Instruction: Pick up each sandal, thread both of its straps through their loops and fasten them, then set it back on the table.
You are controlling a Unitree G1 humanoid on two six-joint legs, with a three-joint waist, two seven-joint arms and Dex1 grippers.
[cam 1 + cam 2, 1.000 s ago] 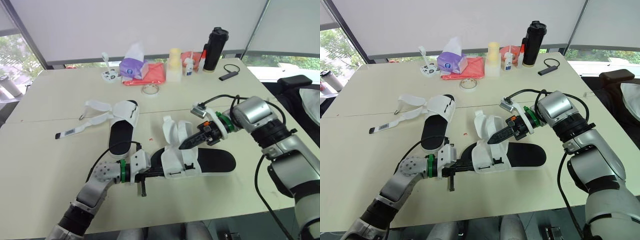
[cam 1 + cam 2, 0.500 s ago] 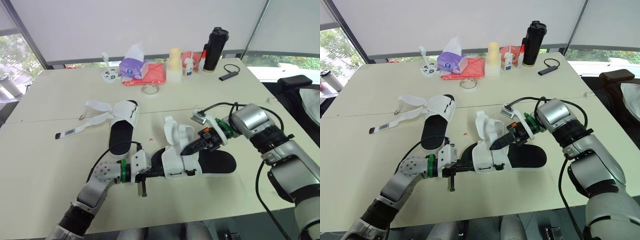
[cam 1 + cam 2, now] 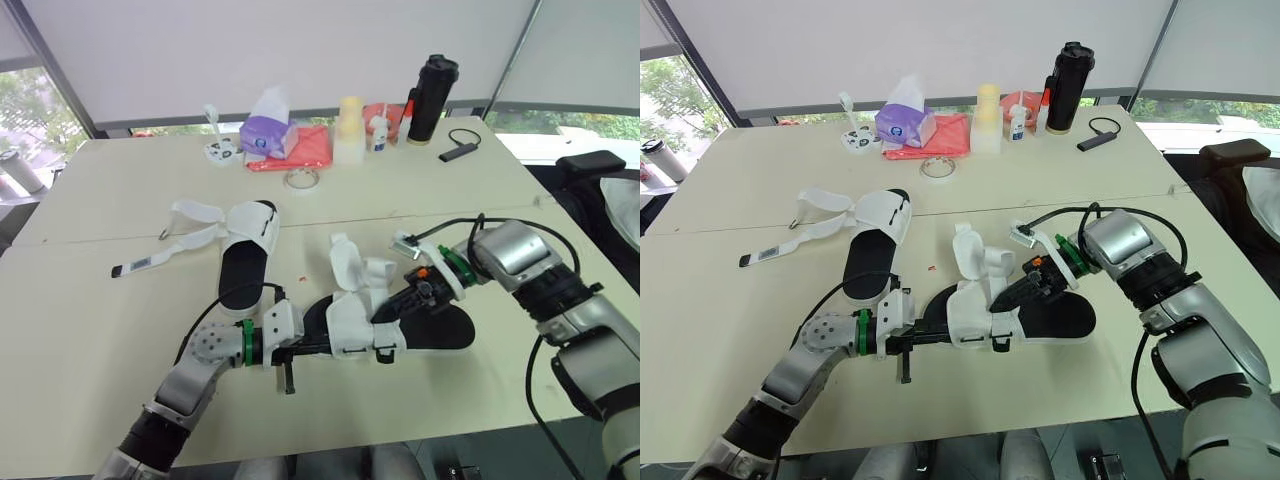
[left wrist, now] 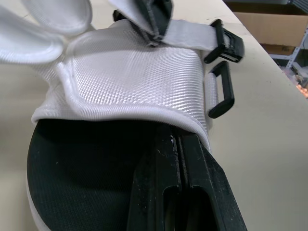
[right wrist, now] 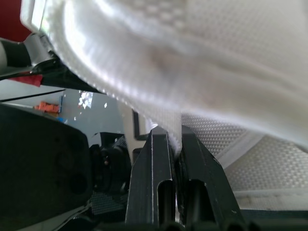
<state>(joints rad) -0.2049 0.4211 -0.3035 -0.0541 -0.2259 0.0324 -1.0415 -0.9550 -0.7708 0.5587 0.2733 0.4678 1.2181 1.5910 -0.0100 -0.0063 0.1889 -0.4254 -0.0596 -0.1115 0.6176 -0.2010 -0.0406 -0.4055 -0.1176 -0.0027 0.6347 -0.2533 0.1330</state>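
- Jaws of my left gripper (image 3: 303, 350) are pressed together on the side hem of the black-soled sandal with a white woven upper (image 3: 440, 327). In my left wrist view the fingertips (image 4: 190, 144) sit tucked just under that hem, where the upper meets the sole.
- The sandal lies at the front middle of the pale beige table (image 3: 90, 330), lengthwise between my two grippers. Its upper is toward my left gripper and its bare sole toward my right arm.
- My right gripper (image 3: 388, 312) reaches in low over the bare sole, with its tips at the upper. Its jaws pinch a white woven strap (image 5: 166, 120), which runs down between the fingers (image 5: 154, 163) in my right wrist view.
- Two white strap flaps (image 3: 350, 265) curl upward above the upper, on its far side from me.
- Two black plastic loops (image 4: 221, 89) sit side by side at the edge of the upper, just past my left fingertips.
- A second black-and-white sandal (image 3: 247, 258) lies behind and to my left, its near end right beside my left gripper. Its loose white straps (image 3: 195, 215) are splayed out on the table to its left.
- Along the far edge stand a purple tissue pack (image 3: 265, 135) beside a red cloth (image 3: 310, 150) and a tall black tumbler (image 3: 430, 95). A clear tape roll (image 3: 299, 179) lies just in front of the cloth.
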